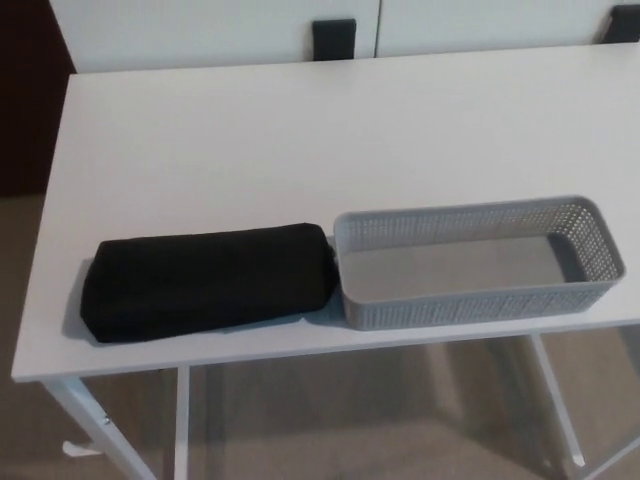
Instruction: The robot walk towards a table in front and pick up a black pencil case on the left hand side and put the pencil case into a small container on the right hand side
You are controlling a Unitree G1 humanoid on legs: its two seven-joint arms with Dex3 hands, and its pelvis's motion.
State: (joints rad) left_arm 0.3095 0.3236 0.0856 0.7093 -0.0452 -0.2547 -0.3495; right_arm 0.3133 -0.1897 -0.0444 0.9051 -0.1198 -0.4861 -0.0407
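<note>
A long black fabric pencil case (205,281) lies flat near the front edge of the white table (300,140), on the left. Its right end touches the grey perforated container (478,262), which sits to its right along the same front edge and holds nothing. Neither of my hands shows in the head view.
The table's white legs (100,430) stand on a beige floor below the front edge. Behind the table runs a white cabinet front with two black handles (334,40). A dark strip (25,90) lies at the far left.
</note>
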